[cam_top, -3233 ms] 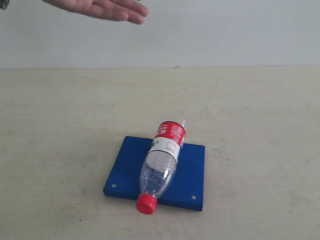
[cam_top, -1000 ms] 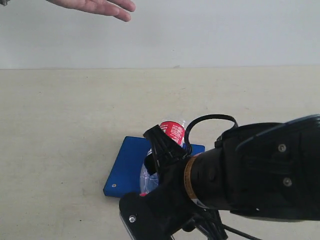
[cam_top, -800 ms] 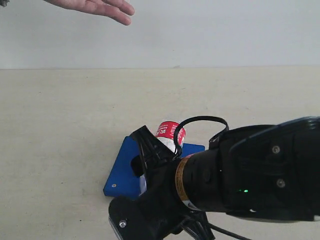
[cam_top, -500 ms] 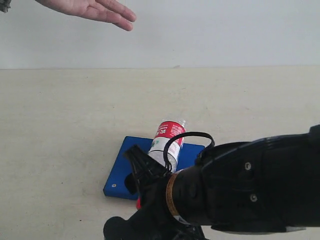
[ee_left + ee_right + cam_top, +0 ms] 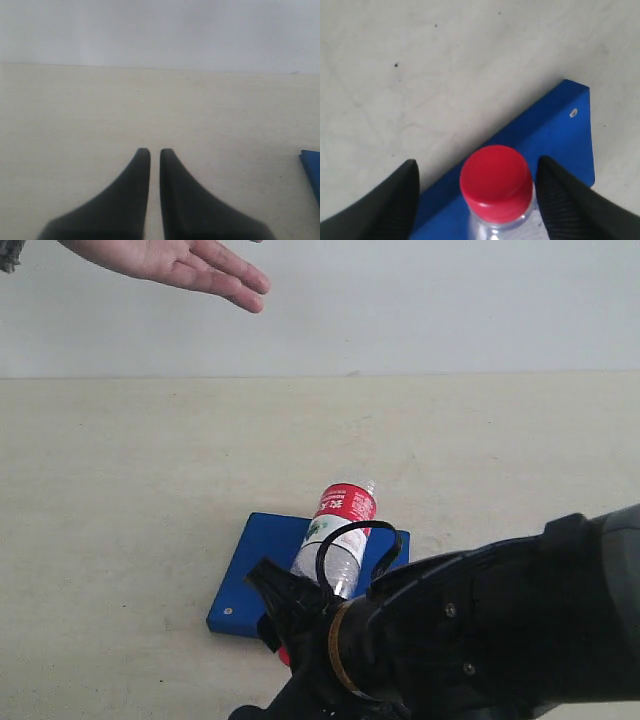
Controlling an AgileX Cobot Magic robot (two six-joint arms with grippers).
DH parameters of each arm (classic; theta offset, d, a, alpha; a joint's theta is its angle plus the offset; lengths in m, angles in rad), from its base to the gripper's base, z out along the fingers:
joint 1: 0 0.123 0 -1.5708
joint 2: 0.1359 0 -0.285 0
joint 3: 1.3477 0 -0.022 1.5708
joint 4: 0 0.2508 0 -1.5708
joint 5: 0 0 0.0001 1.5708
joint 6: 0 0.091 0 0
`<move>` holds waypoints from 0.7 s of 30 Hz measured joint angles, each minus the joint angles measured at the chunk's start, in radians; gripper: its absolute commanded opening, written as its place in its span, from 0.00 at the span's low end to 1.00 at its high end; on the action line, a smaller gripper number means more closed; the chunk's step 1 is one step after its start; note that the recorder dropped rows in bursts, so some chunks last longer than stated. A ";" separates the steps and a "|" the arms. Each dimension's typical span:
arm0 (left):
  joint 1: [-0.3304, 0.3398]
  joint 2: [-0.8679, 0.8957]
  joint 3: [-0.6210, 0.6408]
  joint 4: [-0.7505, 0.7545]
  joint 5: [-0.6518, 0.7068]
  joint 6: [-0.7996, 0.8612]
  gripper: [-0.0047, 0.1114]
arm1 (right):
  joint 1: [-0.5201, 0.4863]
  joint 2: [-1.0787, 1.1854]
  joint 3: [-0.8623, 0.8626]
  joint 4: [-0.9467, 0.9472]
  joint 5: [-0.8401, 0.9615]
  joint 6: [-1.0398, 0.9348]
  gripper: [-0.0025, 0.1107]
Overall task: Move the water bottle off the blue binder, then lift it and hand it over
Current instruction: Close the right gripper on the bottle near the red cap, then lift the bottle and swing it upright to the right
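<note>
- The water bottle [image 5: 338, 530] lies on its side across the blue binder [image 5: 248, 570]. Its base points toward the far wall and its neck toward the near edge.
- The binder lies flat on the pale table [image 5: 120, 470], with one silver rivet [image 5: 228, 611] showing at its near left corner.
- The right arm fills the lower right of the exterior view. It hides the bottle's neck and much of the binder's right side.
- The right gripper [image 5: 290, 618] is down at the bottle's cap end.
- From the right wrist camera, the right gripper [image 5: 477, 167] has its jaws spread wide, one dark finger [image 5: 395, 200] on either side of the red cap [image 5: 495, 182]. There is a gap on the left side, so it holds nothing.
- In that view the cap sits at the binder [image 5: 560, 130] edge, above where blue meets table.
- The left gripper [image 5: 155, 152] has its jaws drawn together with only a thin slit between them and nothing in it. It hangs over bare table, with just a sliver of the binder [image 5: 312, 167] at the frame's edge.
- A person's hand [image 5: 180, 260] reaches in at the upper left, fingers extended (palm side hard to judge from here), well away from the bottle.
</note>
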 measured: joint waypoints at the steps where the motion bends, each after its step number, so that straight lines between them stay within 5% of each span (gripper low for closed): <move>1: 0.000 0.000 0.000 0.000 0.000 0.000 0.10 | 0.000 0.001 0.000 -0.015 0.002 0.022 0.49; 7: 0.000 0.000 0.000 0.000 0.000 0.000 0.10 | 0.000 0.002 0.000 -0.059 0.002 0.109 0.02; 15: 0.000 0.000 0.000 0.000 0.000 0.000 0.10 | 0.000 0.002 0.000 -0.073 -0.011 0.223 0.02; 21: 0.000 0.000 0.000 0.000 0.000 0.000 0.10 | -0.035 -0.055 -0.017 -0.074 -0.109 0.593 0.02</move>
